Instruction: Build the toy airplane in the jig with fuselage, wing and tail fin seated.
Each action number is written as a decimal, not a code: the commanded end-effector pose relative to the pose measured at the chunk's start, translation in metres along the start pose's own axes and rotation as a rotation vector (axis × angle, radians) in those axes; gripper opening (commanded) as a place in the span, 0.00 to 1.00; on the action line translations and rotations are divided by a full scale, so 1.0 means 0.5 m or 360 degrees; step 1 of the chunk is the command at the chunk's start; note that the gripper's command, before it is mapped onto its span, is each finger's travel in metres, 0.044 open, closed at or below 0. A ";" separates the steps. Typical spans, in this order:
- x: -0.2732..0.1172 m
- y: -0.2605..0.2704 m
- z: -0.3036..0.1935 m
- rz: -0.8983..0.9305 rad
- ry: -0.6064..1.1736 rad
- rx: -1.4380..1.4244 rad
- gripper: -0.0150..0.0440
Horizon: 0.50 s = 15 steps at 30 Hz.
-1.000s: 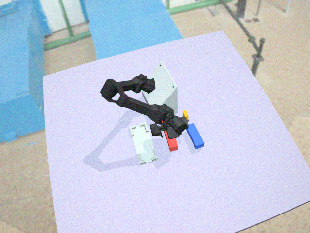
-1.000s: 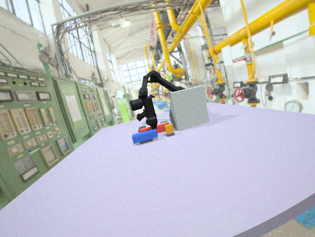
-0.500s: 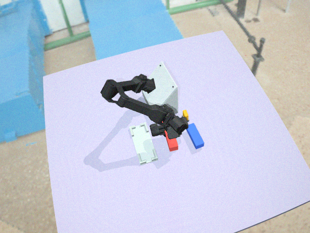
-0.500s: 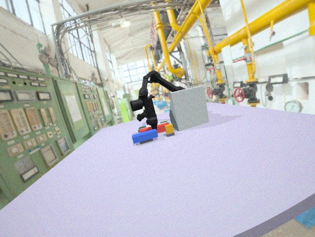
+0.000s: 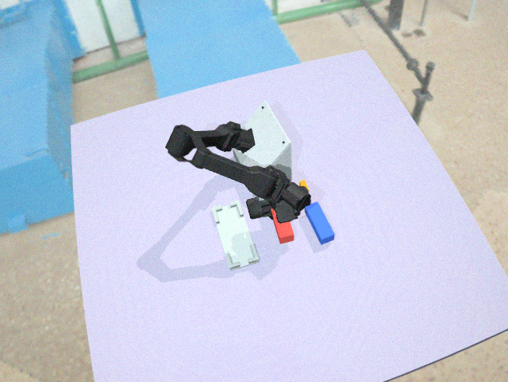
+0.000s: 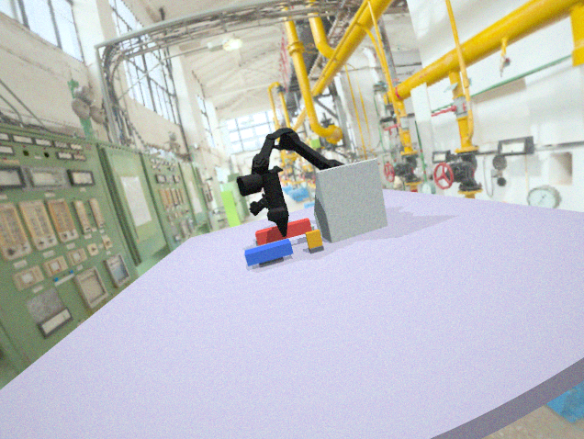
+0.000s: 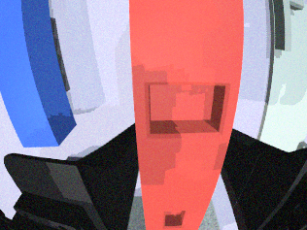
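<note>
The red fuselage (image 5: 283, 231) (image 6: 297, 228) (image 7: 187, 43) has a large rectangular socket and a small one near its tail. My gripper (image 6: 284, 233) (image 7: 176, 127) is shut on its sides, around the large socket; the fingertips are hidden in the top view. The fuselage is level and appears slightly raised off the table. The pale cradle (image 5: 236, 233) (image 7: 293, 72) is empty, beside it. The blue wing (image 5: 319, 223) (image 6: 268, 253) (image 7: 34, 72) lies on the fuselage's other side, with a dark tab underneath. The yellow tail fin (image 5: 303, 185) (image 6: 313, 239) stands on its dark base.
A large pale grey wedge-shaped block (image 5: 268, 135) (image 6: 352, 200) stands behind the parts, close to the tail fin and the arm. The cradle has raised corner brackets (image 5: 253, 255). The lilac table (image 5: 172, 324) (image 6: 330, 330) carries everything.
</note>
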State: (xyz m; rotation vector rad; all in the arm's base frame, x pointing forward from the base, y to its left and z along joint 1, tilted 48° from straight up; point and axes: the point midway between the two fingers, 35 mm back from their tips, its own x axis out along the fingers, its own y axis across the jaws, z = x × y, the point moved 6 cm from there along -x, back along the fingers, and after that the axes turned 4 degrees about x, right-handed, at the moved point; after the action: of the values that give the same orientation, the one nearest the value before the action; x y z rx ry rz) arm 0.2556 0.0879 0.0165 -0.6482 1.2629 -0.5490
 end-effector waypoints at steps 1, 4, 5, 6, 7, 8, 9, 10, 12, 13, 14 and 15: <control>-0.031 0.002 0.004 0.0015 -0.0007 0.0013 0.25; -0.049 0.002 0.005 0.0017 -0.0006 0.0013 0.25; -0.055 0.002 0.005 0.0017 -0.0006 0.0013 0.25; -0.061 0.002 0.005 0.0017 -0.0006 0.0012 0.25; -0.067 0.002 0.005 0.0017 -0.0005 0.0012 0.25; -0.074 0.002 0.004 0.0017 -0.0005 0.0012 0.25; -0.080 0.002 0.004 0.0017 -0.0005 0.0012 0.25; -0.086 0.002 0.004 0.0017 -0.0005 0.0012 0.25; -0.099 0.002 0.003 0.0016 -0.0004 0.0012 0.25; -0.105 0.002 0.003 0.0016 -0.0004 0.0012 0.25; -0.111 0.001 0.002 0.0015 -0.0004 0.0013 0.25; -0.118 0.001 0.002 0.0014 -0.0004 0.0013 0.25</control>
State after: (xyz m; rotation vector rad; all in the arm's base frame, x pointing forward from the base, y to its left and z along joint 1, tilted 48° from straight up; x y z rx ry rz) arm 0.2463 0.1208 0.0469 -0.6466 1.2645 -0.5468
